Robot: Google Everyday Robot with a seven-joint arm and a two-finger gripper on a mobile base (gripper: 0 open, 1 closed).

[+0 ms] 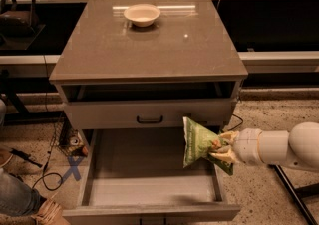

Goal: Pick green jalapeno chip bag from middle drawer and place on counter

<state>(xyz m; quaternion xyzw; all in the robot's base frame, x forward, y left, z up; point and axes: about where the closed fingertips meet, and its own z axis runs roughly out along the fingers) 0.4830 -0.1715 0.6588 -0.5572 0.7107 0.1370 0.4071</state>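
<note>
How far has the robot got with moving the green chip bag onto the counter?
About halfway. Done: the middle drawer is open and the green chip bag is up off its floor. In hand: the gripper pinches the bag above the drawer's right side. Left: raising it to the counter, where a white bowl sits near the back, and letting go.

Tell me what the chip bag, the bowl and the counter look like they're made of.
The green jalapeno chip bag, held by the gripper over the middle drawer: creased, shiny foil or plastic film. The bowl: smooth, pale, ceramic or plastic. The counter: glossy stone or laminate, reflecting lights.
</note>
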